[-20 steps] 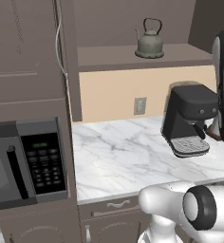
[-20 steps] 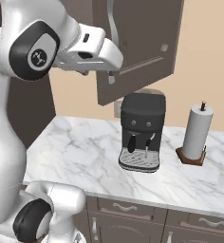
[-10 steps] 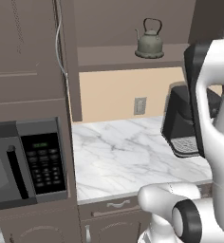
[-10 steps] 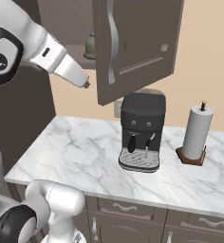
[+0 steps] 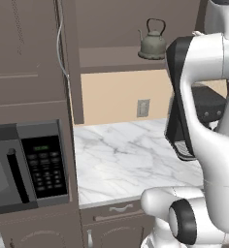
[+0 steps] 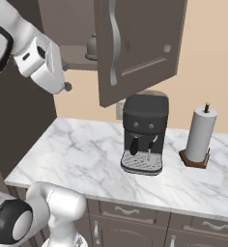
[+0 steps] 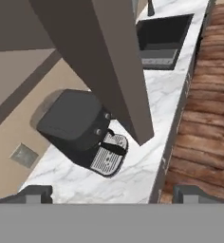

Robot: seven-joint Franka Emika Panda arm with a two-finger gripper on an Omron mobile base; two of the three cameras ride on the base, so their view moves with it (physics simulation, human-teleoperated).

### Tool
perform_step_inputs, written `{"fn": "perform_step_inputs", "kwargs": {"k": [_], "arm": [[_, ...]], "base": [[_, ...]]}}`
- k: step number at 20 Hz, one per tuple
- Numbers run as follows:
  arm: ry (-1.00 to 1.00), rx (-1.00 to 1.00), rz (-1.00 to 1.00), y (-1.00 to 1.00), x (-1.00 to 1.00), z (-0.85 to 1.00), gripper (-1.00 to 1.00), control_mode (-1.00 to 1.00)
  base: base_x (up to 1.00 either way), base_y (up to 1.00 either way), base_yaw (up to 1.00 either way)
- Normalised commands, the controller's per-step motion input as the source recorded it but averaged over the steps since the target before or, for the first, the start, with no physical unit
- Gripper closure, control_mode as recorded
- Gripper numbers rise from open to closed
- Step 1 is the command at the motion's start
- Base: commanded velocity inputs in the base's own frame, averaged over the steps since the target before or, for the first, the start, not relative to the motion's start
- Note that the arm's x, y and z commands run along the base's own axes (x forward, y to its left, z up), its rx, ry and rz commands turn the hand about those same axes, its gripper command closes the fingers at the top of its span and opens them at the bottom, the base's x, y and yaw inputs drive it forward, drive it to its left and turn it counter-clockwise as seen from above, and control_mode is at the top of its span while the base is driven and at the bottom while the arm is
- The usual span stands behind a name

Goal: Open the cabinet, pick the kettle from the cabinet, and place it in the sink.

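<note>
White marble countertop [image 6: 77, 154] runs beneath the cabinet [image 6: 135, 43], whose door is swung wide. Opening is judged done; picking is in hand. The kettle [image 5: 152, 42] is seen on the inner shelf, untouched. The gripper [image 7: 111, 192], fingertips spread apart and empty, must be turned toward the kettle's loop handle. The sink [image 7: 161, 38] is seen further along the counter, beyond the coffee machine [image 6: 142, 132].

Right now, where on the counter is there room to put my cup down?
The big bare patch of marble counter runs from the microwave unit across to the coffee machine. A narrower bare strip lies along the front edge. It is crowded between the coffee machine and the paper towel roll.
</note>
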Motion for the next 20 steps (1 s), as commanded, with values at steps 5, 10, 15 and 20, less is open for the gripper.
{"fn": "perform_step_inputs", "kwargs": {"k": [5,10,15,20], "arm": [[-0.35,0.16,-0.32,0.16,0.46,-0.15,-1.0,-1.0],[-0.46,0.04,-0.32,0.03,0.44,-0.26,-1.0,-1.0],[-0.43,0.0,-0.27,-0.03,0.41,-0.14,-1.0,-1.0],[-0.1,0.0,-0.32,-0.13,0.39,0.0,-1.0,-1.0]], "base": [[0.0,0.0,0.0],[0.0,0.0,0.0],[0.0,0.0,0.0],[0.0,0.0,0.0]]}}
